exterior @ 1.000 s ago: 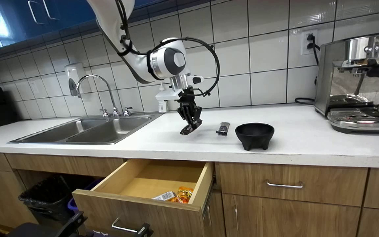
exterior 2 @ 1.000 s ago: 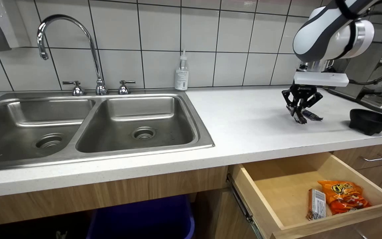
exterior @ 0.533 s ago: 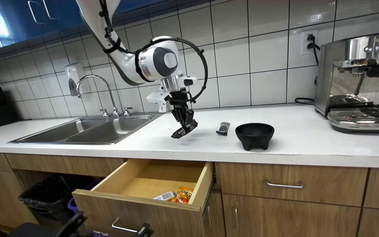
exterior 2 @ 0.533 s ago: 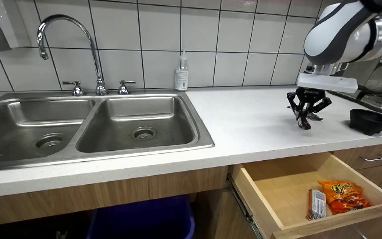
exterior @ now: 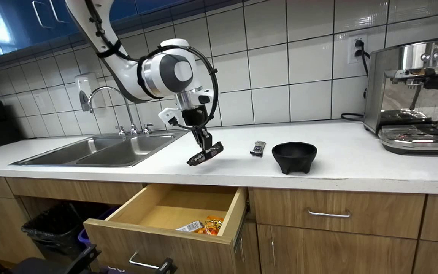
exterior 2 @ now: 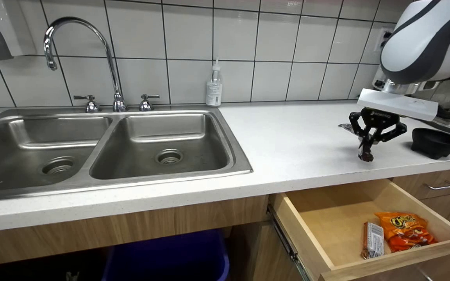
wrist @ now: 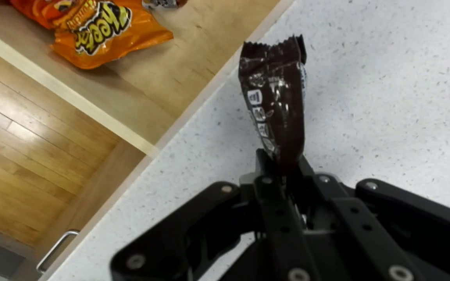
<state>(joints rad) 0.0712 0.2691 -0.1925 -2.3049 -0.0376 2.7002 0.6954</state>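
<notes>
— What is shown held above the white desk (exterior 2: 287,144)?

— A brown-wrapped snack bar (wrist: 277,101) is gripped in the jaws, closed on it about midway along. It is held tilted, one end lower, near the desk's front edge.

— How much is judged to have been done?

— The lift appears complete, as no contact with the desk can be made out. Below, a wooden drawer (exterior 2: 334,214) is seen pulled open, with a Cheetos bag (exterior 2: 402,232) and a barcoded bar (exterior 2: 374,239) already laid inside, just beside each other.

— And what is left?

— The release has not yet been made. A second wrapped bar (exterior: 258,148), untouched by the jaws, is seen lying on the desk near a black footed bowl (exterior: 294,156).
</notes>
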